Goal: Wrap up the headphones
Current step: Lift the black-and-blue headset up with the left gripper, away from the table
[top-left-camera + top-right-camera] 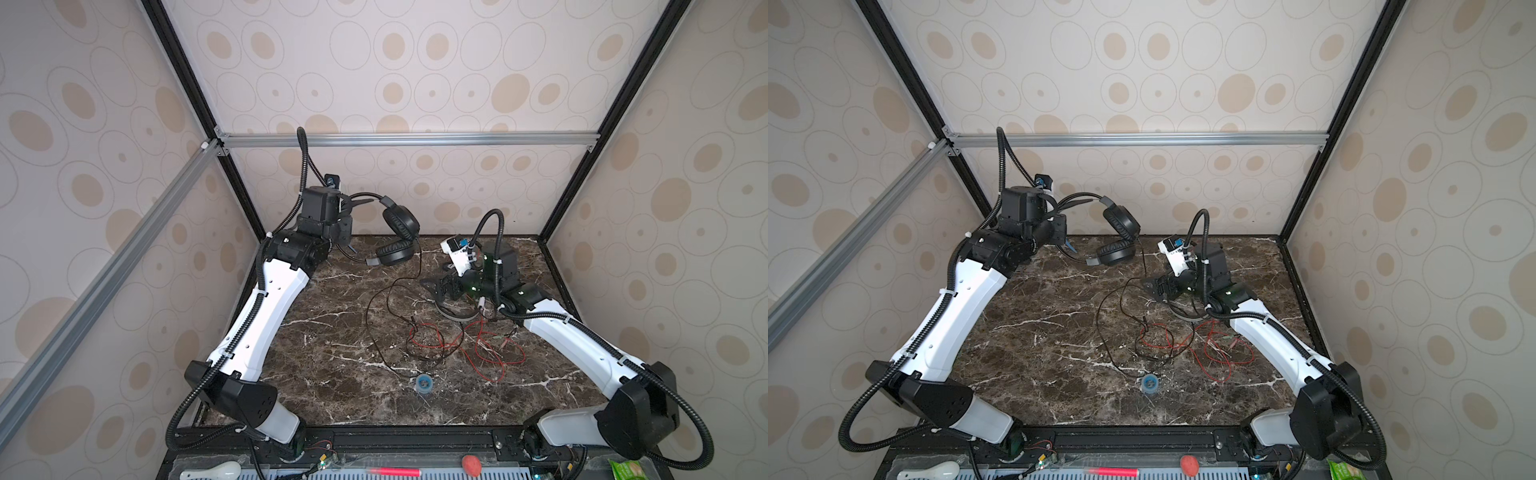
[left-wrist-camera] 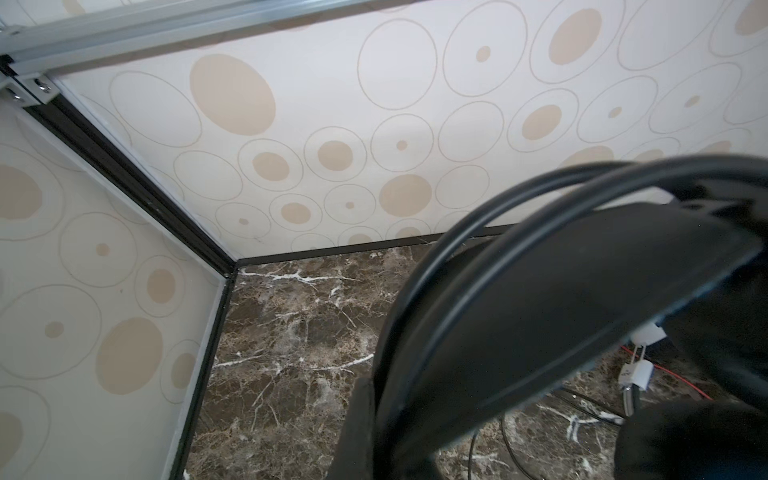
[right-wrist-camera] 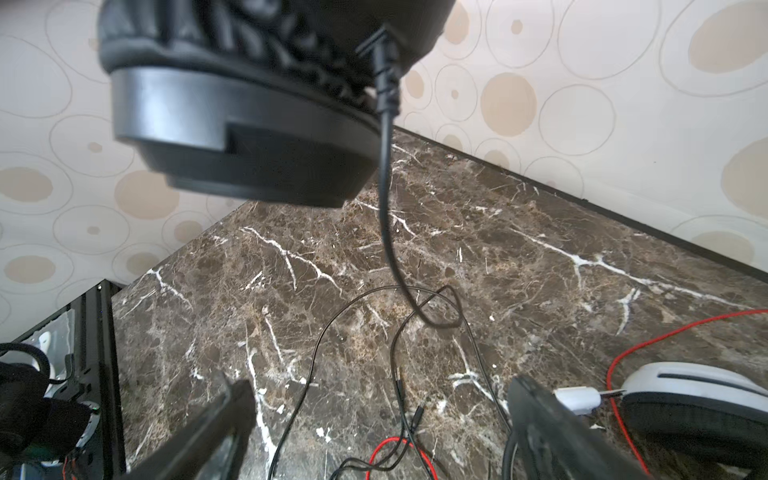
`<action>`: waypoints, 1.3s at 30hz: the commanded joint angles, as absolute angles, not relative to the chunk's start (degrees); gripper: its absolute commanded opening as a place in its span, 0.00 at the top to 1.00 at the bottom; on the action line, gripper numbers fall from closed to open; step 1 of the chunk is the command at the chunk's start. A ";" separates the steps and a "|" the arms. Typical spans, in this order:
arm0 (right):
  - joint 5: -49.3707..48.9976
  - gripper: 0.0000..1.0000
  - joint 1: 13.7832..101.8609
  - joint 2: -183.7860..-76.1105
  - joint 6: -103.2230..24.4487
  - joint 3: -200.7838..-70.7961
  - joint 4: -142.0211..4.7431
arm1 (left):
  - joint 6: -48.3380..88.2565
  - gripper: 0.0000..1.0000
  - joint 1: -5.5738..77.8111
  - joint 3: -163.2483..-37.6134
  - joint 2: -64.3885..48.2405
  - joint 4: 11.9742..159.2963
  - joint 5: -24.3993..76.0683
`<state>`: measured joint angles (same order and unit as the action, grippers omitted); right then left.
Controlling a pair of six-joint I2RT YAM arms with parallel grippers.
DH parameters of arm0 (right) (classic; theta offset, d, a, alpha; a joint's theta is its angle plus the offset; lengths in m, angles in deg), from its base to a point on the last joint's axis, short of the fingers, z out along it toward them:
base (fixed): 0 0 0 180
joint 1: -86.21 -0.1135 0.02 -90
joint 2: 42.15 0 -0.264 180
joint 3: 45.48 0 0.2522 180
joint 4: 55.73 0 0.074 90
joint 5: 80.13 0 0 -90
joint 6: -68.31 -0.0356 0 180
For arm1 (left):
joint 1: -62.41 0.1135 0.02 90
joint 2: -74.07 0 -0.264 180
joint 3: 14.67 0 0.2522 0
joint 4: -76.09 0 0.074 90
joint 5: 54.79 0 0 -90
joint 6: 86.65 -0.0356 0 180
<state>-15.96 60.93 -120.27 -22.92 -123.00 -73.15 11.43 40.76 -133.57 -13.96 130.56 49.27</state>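
Observation:
The black headphones (image 1: 400, 224) (image 1: 1120, 224) hang above the table's back left, held by their headband (image 2: 582, 291). My left gripper (image 1: 356, 202) (image 1: 1076, 203) (image 2: 382, 432) is shut on that band. Their thin black cord (image 1: 371, 307) (image 3: 386, 187) drops from the ear cup (image 3: 249, 137) and loops over the marble. My right gripper (image 1: 432, 286) (image 1: 1152, 286) (image 3: 382, 415) hovers open over the cord's loops, nothing between its fingers. The white headphones (image 1: 455, 314) (image 3: 698, 386) lie on the table, partly hidden under the right arm. Their red cord (image 1: 490, 353) (image 1: 1221, 361) sprawls at the centre right.
A small blue ring (image 1: 423, 382) (image 1: 1149, 382) lies near the table's front middle. Patterned walls with black frame posts close in the back and both sides. Beyond the front edge lie a red pen (image 1: 395, 471), a red ball (image 1: 471, 465) and a white spoon (image 1: 212, 471).

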 commanded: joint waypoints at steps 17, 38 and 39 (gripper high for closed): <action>-23.52 0.04 61.77 -135.57 -31.53 -122.37 -43.22 | 17.59 1.00 40.74 -169.97 -21.00 152.77 44.32; -22.26 0.16 61.77 -143.45 -37.28 -125.66 -32.40 | 22.52 1.00 42.19 -165.19 -18.35 150.37 40.61; -21.98 0.14 61.69 -143.57 -37.07 -125.68 -32.27 | 22.66 1.00 42.30 -165.03 -18.23 150.46 40.50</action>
